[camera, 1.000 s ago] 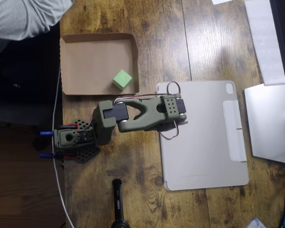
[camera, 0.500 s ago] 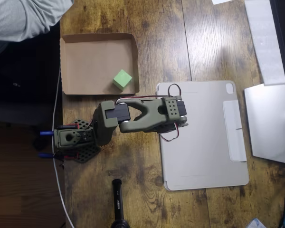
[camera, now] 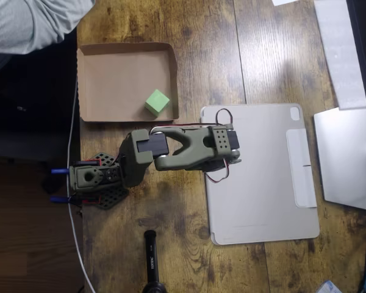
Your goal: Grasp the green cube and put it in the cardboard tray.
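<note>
The small light-green cube point(camera: 157, 102) rests inside the brown cardboard tray point(camera: 110, 73), near the tray's lower right corner. The olive-green arm point(camera: 195, 146) lies folded on itself below the tray, from its base point(camera: 91, 181) out over the tablet's corner and back. My gripper point(camera: 161, 162) is tucked under the upper link, apart from the cube and outside the tray. Its fingers are hidden, so their state does not show.
A grey tablet point(camera: 262, 177) lies to the right, partly under the arm's elbow. A silver device point(camera: 348, 159) sits at the right edge, and a black cylinder point(camera: 151, 262) at the bottom. A person's grey sleeve point(camera: 30, 21) is at top left. A white cable point(camera: 73, 152) runs along the table's left edge.
The folded arm has barely moved. The cube and tray have not moved.
</note>
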